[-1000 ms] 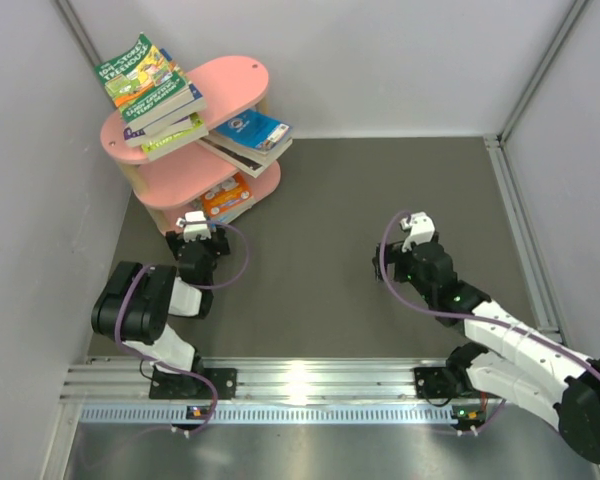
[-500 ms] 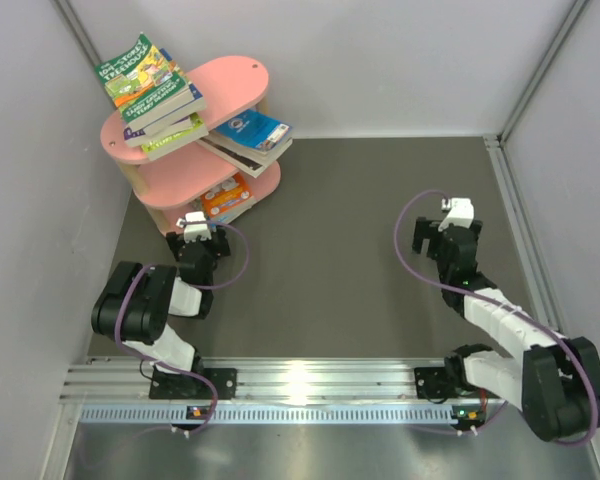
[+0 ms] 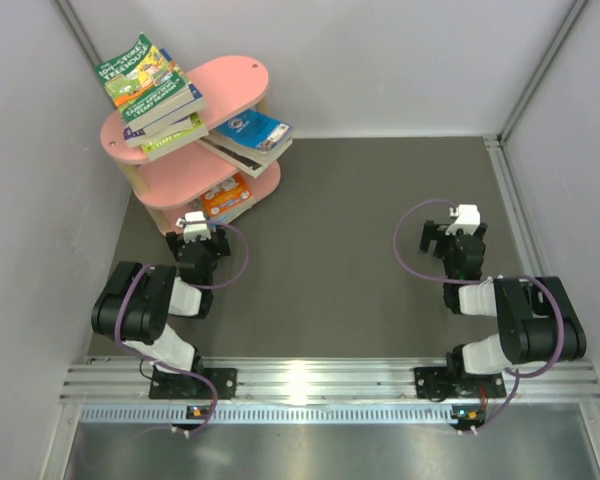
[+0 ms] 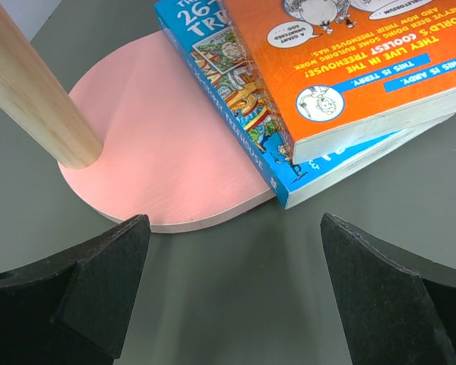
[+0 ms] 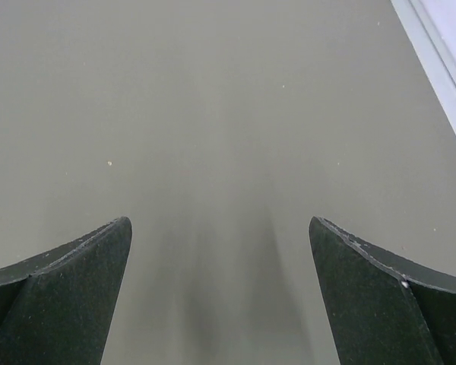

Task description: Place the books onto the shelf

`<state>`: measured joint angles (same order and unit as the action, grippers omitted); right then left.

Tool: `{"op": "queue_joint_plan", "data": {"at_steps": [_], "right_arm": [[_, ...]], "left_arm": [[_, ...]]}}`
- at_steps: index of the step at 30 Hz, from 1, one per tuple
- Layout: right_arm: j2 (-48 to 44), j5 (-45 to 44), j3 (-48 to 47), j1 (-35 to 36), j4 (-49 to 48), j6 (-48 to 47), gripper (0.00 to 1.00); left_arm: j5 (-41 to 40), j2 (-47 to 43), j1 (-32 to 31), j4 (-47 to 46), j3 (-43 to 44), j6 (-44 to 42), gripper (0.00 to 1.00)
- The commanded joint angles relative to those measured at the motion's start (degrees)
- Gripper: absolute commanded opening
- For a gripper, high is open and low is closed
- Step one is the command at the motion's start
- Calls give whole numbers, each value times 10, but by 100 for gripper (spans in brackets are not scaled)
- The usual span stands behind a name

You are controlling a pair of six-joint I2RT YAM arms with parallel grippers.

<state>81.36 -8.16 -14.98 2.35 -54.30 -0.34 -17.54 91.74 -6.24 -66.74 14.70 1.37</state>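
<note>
Tabletop (image 3: 340, 200) runs wide R of shelf (image 3: 240, 80); books (image 3: 250, 135) overhang its edges.

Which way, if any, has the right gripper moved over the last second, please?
Yes; the right gripper has swung rightward, closer to the pale side rail.

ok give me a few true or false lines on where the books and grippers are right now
1. An orange book lies on a blue book on the pink bottom board. True.
2. The right gripper holds a book. False: it is open and empty, over the table.
3. The left gripper is shut. False: its jaws stand open, facing the bottom board.
4. A green book tops the stack on the top board. True.
</note>
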Motion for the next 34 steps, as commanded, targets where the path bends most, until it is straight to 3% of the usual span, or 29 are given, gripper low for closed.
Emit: {"op": "queue_joint_plan", "data": {"at_steps": [1,3,4,34], "right_arm": [[24,60,11,-19,-149,-8,100],[8,75,2,-20,-101,-15,100],[20,75,7,-18,-138,-12,100],[17,66,4,-16,-124,-13,100]], "left_arm": [[6,-11,4,-18,10,3,99],[6,-10,4,-18,10,3,99],[6,-11,4,-17,10,4,99],[7,-10,4,-18,10,4,99]]}}
